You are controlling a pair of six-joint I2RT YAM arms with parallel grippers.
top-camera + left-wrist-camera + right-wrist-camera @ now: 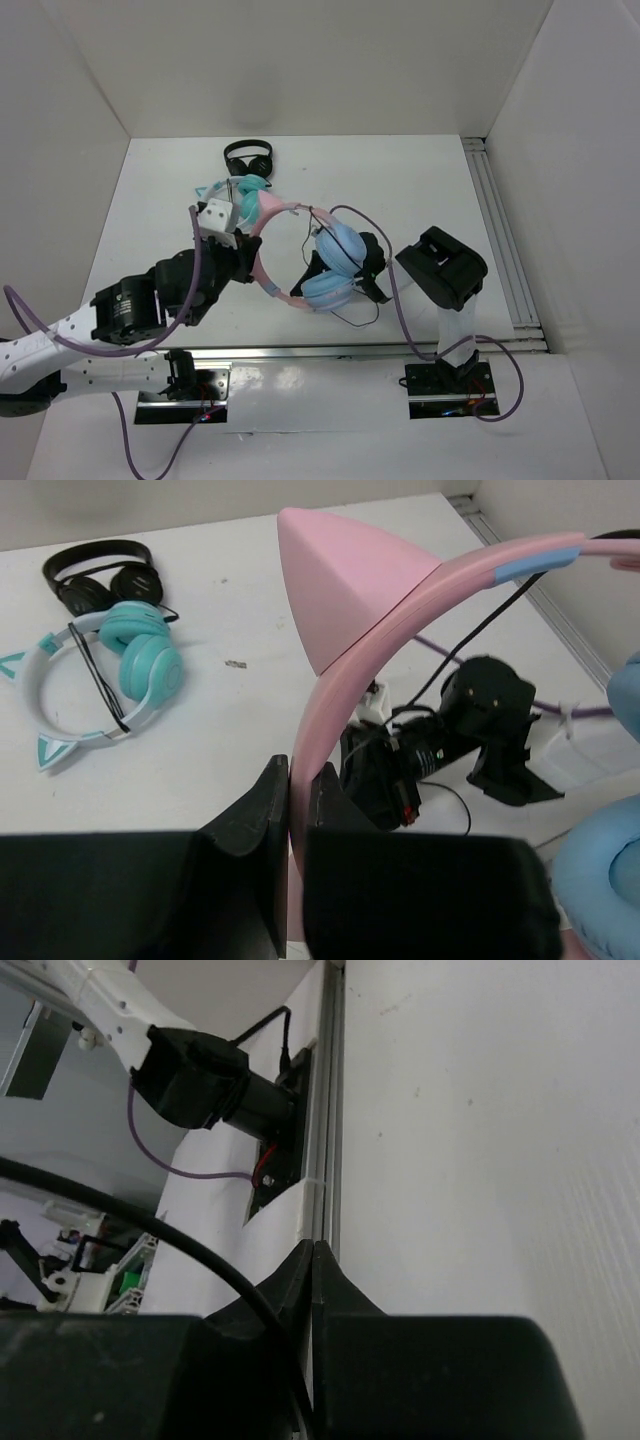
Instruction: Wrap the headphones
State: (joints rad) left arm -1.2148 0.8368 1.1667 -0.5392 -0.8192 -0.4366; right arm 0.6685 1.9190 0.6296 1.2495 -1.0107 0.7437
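**Headphones anchored by the band, cord pinched for winding**

Headphones (338, 250) are held up over the middle of the table (420, 170), a little toward 6 o'clock. At their 9 o'clock the left gripper (290, 785) is clamped on the pink headband (400, 600) just below one cat ear, its fingers squeezed against both faces of the band. That hold looks meant to steady the frame so it cannot swing while the cord is worked.

From their 3 o'clock, reaching in beneath the blue ear cups (325, 290), the right gripper (312, 1260) has its fingers pressed together on the thin black cable (190, 1245). It is probably holding the cord there to lead it round the frame.

I judge the wrap barely begun, since loose cord loops out at 5 o'clock of the cups.

The teal pair (245, 193) lies below the band's far end at 11 o'clock and could snag. The black pair (250, 156) lies beyond it.
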